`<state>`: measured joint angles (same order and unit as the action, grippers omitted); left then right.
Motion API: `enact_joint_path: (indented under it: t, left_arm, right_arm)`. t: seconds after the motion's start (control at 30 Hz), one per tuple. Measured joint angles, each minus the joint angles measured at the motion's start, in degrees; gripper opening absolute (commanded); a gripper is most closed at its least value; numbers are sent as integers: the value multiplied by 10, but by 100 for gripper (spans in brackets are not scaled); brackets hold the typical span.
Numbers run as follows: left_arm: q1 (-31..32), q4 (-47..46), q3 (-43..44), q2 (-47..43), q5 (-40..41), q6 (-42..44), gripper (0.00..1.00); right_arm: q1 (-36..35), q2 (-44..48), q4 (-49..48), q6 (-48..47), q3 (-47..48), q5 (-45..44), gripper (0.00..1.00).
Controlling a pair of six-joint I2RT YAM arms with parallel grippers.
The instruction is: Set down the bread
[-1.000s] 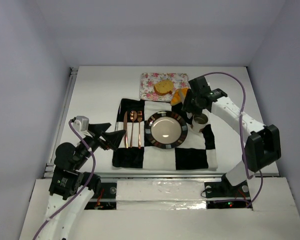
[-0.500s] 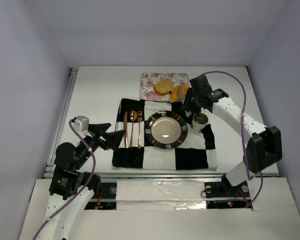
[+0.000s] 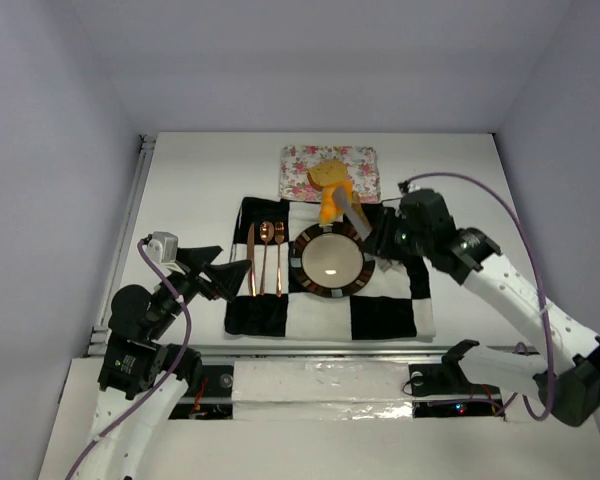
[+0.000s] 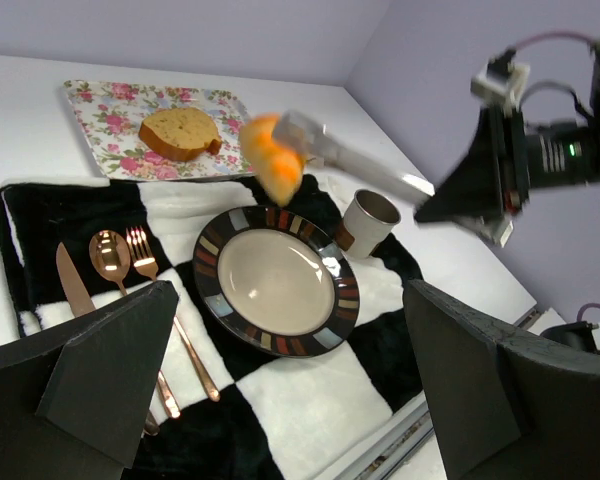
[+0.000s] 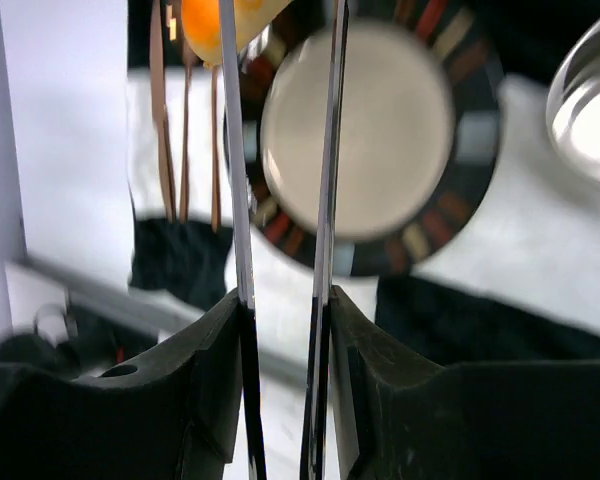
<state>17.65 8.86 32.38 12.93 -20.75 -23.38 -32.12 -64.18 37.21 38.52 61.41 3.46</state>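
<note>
My right arm reached low across the checked mat (image 3: 380, 315), the forearm slanting in from 4 o'clock toward the middle of the bench (image 3: 195, 180). The wrist was turned so the long fingers pointed to about 10 o'clock. My right tool (image 3: 337, 206) was clamped on the croissant (image 3: 330, 200), which hung in the air at the 12 o'clock rim of the plate (image 3: 303, 262), between the plate and the floral tray (image 3: 298, 172). The slice (image 3: 325, 173) lay on that tray. The cup (image 4: 365, 218) stood at the plate's 3 o'clock, beneath my right wrist. My left arm sat folded at 8 o'clock, and my left tool (image 3: 236, 263) was spread wide and held nothing, its tips aimed at the cutlery (image 3: 265, 255).
</note>
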Motion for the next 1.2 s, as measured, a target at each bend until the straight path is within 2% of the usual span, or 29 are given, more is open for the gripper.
enact_joint_path:
  t: [0.2, 0.37, 0.4, 0.43, 0.53, 0.57, 0.97, 1.07, 1.2]
  left_arm:
    - [0, 0, 0, 3, -1, 0, 97]
    - [0, 0, 0, 11, -1, 0, 97]
    - [0, 0, 0, 12, -1, 0, 97]
    - [0, 0, 0, 12, -1, 0, 97]
    - [0, 0, 0, 12, -1, 0, 97]
    - [0, 0, 0, 12, -1, 0, 97]
    - [0, 0, 0, 12, -2, 0, 97]
    - [0, 0, 0, 14, -2, 0, 97]
    - [0, 0, 0, 16, -2, 0, 97]
  right_arm:
    - [-99, 75, 7, 40, -117, 18, 29]
    - [-122, 83, -2, 58, -173, 19, 30]
    - [-122, 83, -6, 59, -180, 19, 32]
    - [-122, 83, -9, 59, -184, 19, 39]
    - [-122, 87, -18, 60, -191, 20, 53]
    - [-122, 90, -17, 61, -191, 19, 54]
    - [-122, 158, -9, 68, -156, -39, 47]
    - [-120, 124, -17, 65, -130, -73, 46]
    - [-82, 16, -64, 43, -71, -94, 44]
